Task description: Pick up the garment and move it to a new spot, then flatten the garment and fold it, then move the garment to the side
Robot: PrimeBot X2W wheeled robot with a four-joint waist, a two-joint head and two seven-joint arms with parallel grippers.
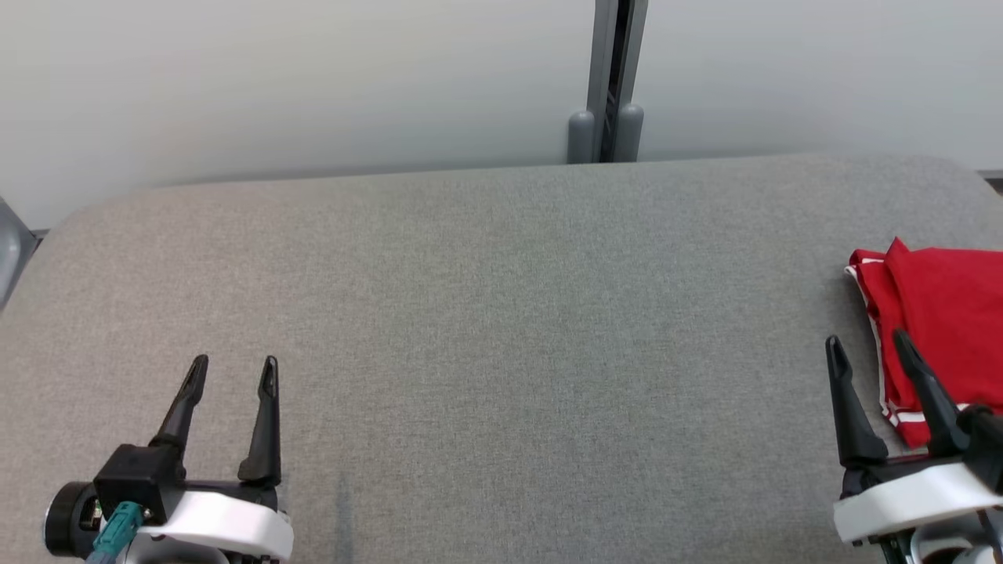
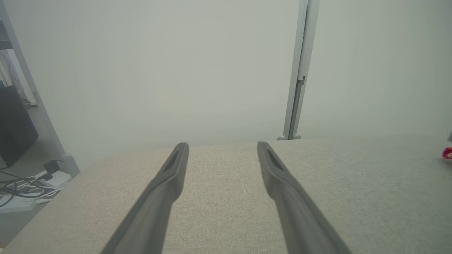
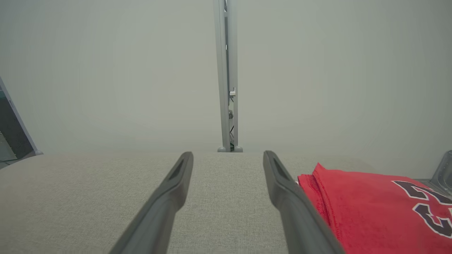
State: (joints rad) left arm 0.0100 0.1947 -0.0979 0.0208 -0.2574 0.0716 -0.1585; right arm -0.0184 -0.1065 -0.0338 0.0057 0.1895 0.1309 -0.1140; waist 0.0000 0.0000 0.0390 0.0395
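Grey woven fabric covers the wide table [image 1: 501, 313] in front of me, its far corners rounded, and behind it stands a pale, plain wall split by a grey upright post [image 1: 612, 78]. At the near left, the left gripper [image 1: 235, 362] sits over bare cloth with its two dark fingers spread wide apart and nothing between them; its wrist camera looks along them to open table and the wall beyond. Off the table's left end, that same camera picks up a tangle of cables [image 2: 21, 190] on the floor. At the near right, the right gripper [image 1: 868, 342] is also spread wide and has hold of nothing. The garment [image 1: 948, 329], red with white trim along its edges, lies folded at the right end of the table and runs out of my head view there. From the right wrist I can see dark numerals outlined in white on its top layer. The right gripper's right-hand finger lies just beside the garment's left edge and overlaps it from above in the head view; I cannot tell whether it touches the cloth.
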